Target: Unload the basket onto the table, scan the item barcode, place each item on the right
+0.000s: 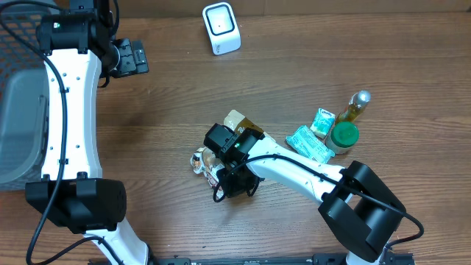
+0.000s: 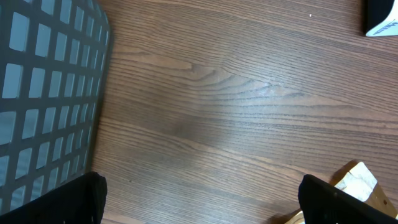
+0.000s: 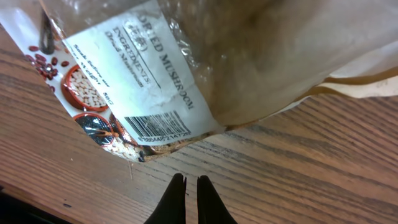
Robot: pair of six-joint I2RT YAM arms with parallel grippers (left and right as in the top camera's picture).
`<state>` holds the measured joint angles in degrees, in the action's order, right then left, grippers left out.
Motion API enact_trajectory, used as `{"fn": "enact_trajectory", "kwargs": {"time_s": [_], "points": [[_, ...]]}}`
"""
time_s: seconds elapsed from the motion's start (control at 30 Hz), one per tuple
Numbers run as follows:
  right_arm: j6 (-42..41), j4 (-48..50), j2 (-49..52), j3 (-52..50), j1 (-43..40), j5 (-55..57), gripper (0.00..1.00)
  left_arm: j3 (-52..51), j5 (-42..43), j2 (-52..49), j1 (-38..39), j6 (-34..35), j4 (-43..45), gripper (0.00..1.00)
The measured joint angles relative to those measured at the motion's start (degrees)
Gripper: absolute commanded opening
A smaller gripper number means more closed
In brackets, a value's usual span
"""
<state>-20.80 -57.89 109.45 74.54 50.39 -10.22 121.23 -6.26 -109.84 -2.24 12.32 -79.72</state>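
Observation:
The item is a clear bag of dried mushrooms [image 3: 186, 50] lying flat on the table, its white label and barcode [image 3: 158, 127] facing up. In the overhead view the bag [image 1: 237, 118] is mostly hidden under my right arm. My right gripper [image 3: 191, 180] is shut with nothing between its fingers, its tips just short of the bag's near edge. The white scanner [image 1: 221, 28] stands at the back of the table. My left gripper [image 2: 200, 183] hangs wide open and empty over bare wood near the back left, and a corner of the bag [image 2: 359, 180] shows beside its right finger.
A grey mesh basket [image 1: 18, 110] fills the left edge, also seen as basket [image 2: 43, 81] in the left wrist view. On the right stand green packets [image 1: 309, 143], a green-lidded jar [image 1: 344, 135] and a small bottle [image 1: 358, 105].

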Motion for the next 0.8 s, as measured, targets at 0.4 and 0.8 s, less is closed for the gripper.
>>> {"fn": "enact_trajectory", "kwargs": {"time_s": [0.4,0.8], "points": [[-0.2,-3.6,0.0,0.0,0.0,0.0,0.08,0.0,0.0,0.0,0.0,0.0,0.0,1.00],[-0.2,1.4,0.0,-1.6,0.0,1.4,0.07,0.0,0.0,0.0,0.0,0.0,0.0,1.00]]}}
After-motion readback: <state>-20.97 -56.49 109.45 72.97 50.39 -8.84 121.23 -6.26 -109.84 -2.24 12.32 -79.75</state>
